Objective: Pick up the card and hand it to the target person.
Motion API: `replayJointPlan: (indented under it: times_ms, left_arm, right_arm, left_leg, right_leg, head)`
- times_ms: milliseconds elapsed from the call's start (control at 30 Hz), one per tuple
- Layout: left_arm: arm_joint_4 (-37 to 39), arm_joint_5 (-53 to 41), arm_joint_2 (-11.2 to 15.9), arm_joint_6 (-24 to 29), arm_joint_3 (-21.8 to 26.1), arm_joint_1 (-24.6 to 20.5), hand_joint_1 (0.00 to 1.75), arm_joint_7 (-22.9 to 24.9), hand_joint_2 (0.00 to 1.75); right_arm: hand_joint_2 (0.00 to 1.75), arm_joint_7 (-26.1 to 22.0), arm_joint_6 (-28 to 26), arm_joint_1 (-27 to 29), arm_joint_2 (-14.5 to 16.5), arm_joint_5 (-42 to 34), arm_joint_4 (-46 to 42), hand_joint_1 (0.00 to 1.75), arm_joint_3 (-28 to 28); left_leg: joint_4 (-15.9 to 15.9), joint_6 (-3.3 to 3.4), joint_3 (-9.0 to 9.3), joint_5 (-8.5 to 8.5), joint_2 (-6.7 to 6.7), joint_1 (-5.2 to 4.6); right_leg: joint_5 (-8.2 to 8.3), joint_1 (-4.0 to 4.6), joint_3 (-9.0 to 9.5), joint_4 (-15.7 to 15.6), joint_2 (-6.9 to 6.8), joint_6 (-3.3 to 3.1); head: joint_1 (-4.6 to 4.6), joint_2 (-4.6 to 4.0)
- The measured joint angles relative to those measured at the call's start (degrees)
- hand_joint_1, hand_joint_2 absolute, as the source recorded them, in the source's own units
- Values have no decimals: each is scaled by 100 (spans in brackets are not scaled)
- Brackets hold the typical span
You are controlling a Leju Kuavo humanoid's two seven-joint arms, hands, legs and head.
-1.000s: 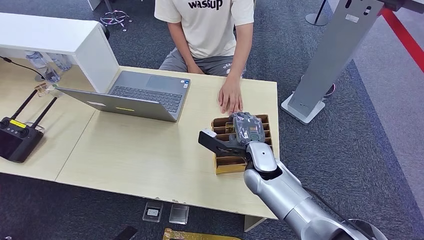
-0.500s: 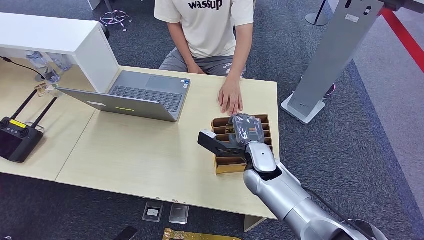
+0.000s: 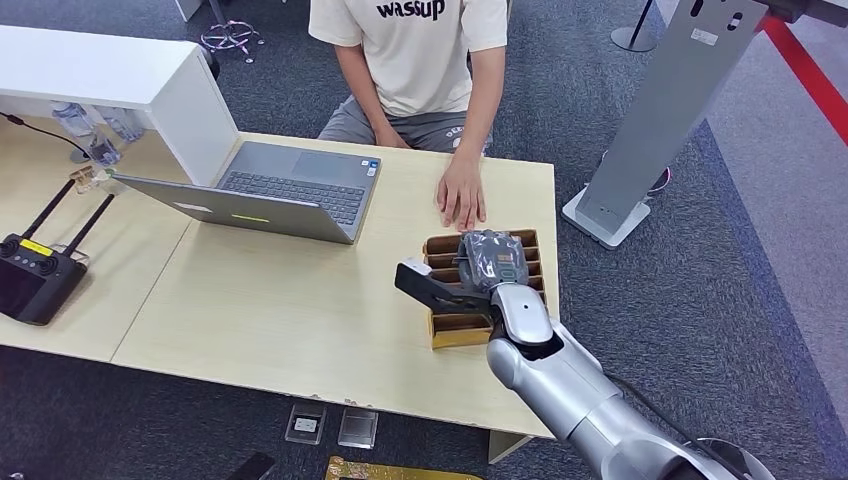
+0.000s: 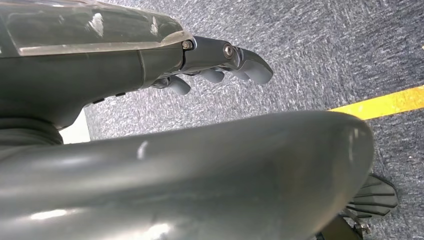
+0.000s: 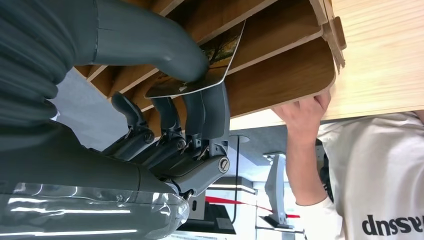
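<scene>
Card (image 5: 220, 52): thin, glossy, dark printed face with yellow-brown picture, standing in a slot of the wooden slotted box (image 3: 450, 328); lower edge bent outward, pinched between thick grey thumb (image 5: 150, 45) and darker fingers (image 5: 212, 112) of right hand (image 3: 490, 262). Right hand: closed on the card, positioned over the box, silver forearm rising from the lower right in the head view. Wooden slotted box: light brown, several parallel dividers, placed near the right edge of the table (image 3: 300, 310), on the robot's side of the person's hand (image 3: 461, 195). Person's hand: flat on the tabletop, palm down, just beyond the far end of the box; touching or not cannot be told. Person (image 3: 415, 60): seated at the far side of the table, cream T-shirt with dark lettering, grey shorts. Left hand (image 4: 220, 65): hanging over grey carpet, fingers curled inward, nothing held. Laptop (image 3: 270, 195): grey, open, left of the person's hand, well apart from the box. Remote controller (image 3: 35, 270): black, two antennas, at the left edge on the adjoining table. White cabinet (image 3: 120, 85): at upper left, behind the laptop. Grey metal stand (image 3: 660, 120): on the carpet to the right of the table. Carpet: dark grey, red stripe at upper right in the head view, yellow stripe in the left wrist view.
</scene>
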Motion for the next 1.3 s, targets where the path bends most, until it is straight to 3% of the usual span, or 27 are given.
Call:
replayJointPlan:
  times_ms: [133, 667, 1000, 1167, 1300]
  left_arm:
    - [0, -1, 0, -60, -2, 1, 0, -62, 175]
    - [0, 23, 2, -46, -13, 17, 0, -156, 175]
    - [0, 151, 9, -25, -10, 148, 0, -214, 175]
    - [0, 167, 11, -28, -10, 157, 0, -257, 175]
    - [0, 126, 11, -58, -11, 131, 0, -246, 175]
  right_arm:
    - [175, 2, 0, -12, -1, -26, 0, 171, 0]
    - [175, 130, 21, -27, -45, -92, -208, 171, -29]
    - [175, 507, -31, -16, -450, 270, -1846, 171, -367]
    - [175, 383, -72, 58, -623, 501, -2665, 171, -442]
    - [175, 91, -207, 124, -650, 546, -2835, 171, -433]
  left_leg:
    - [0, 0, 0, 0, 0, 0]
    - [0, 0, 0, 0, 0, 0]
    - [1, 0, 2, 0, 2, 0]
    - [1, 0, 1, 0, 2, 0]
    - [0, 0, 0, 0, 2, 0]
  right_leg:
    - [0, 0, 0, 0, 0, 0]
    - [0, 0, -1, 0, 1, 0]
    - [0, 0, -3, 0, 2, 0]
    - [0, 0, -3, 0, 3, 0]
    - [0, 0, -3, 0, 3, 0]
  head:
    - [1, 0]
    - [1, 0]
    - [2, 0]
    - [0, 0]
    - [-3, 0]
